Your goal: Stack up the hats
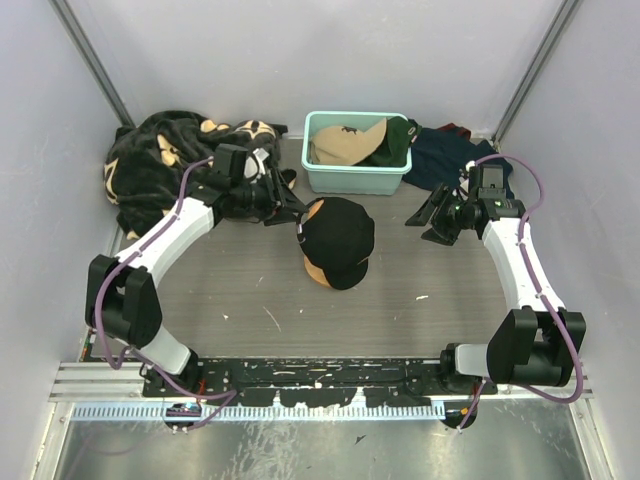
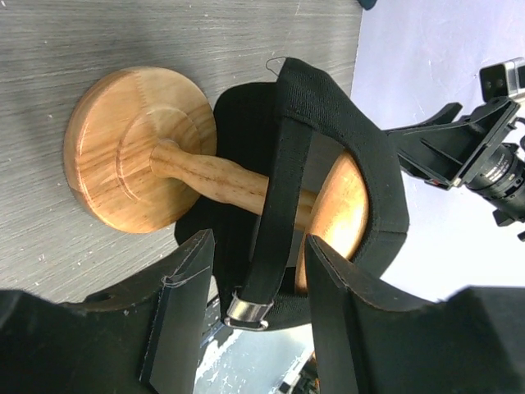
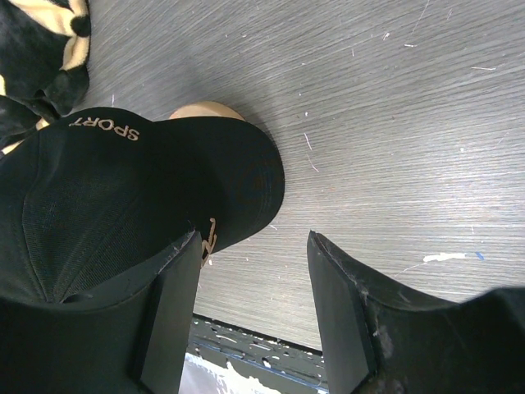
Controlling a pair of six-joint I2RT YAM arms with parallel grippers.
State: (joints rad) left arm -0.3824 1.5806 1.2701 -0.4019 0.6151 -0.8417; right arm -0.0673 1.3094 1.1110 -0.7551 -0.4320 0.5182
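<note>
A black fabric baseball cap (image 1: 340,232) with tan stitched "SPORT" lettering sits mid-way across the grey, wood-grained table (image 1: 450,300). It is pulled over the smooth domed head of a turned wooden hat stand (image 2: 139,148), which has a round ridged base and a slim, wavy stem.

The left gripper (image 2: 259,246) is at the back of the cap with its two matte black fingers apart. The cap's woven rear strap (image 2: 275,222) and small shiny metal buckle (image 2: 246,310) run through the gap, and neither finger appears to press on them.

The right gripper (image 3: 254,242) hangs near the cap's other side without touching it, its jaws parted over bare table and holding nothing.

Along the back wall, a pale teal plastic bin (image 1: 355,182) holds a tan cap (image 1: 345,145) with a dark green cap (image 1: 398,140) tucked against it. A fuzzy black blanket with tan flower marks (image 1: 160,165) lies crumpled at the left rear. A rumpled dark navy cloth (image 1: 445,160) lies just right of the bin.
</note>
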